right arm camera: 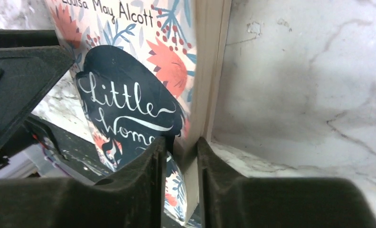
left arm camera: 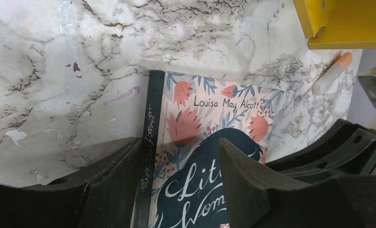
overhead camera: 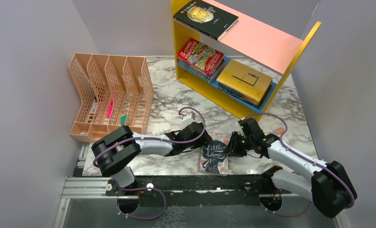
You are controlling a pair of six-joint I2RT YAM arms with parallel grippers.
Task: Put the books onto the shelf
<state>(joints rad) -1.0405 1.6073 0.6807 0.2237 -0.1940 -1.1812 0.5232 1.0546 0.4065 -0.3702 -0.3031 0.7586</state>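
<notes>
The right tool (right arm camera: 181,142) pinches the flower book (overhead camera: 213,156) at the bench's (overhead camera: 176,90) front edge. The left tool (left arm camera: 180,142) stands apart at its other edge.

L claw (overhead camera: 204,140), R claw (overhead camera: 231,147) flank Little Women bk (overhead camera: 213,157); bk on table (overhead camera: 172,92).

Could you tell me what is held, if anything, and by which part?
The right gripper pinches the Little Women book by its page edge; the left gripper straddles its spine without gripping.

Floral coral-and-navy book (overhead camera: 213,159), grey-veined white marble table (overhead camera: 172,90), peach rack (overhead camera: 111,95)
</notes>
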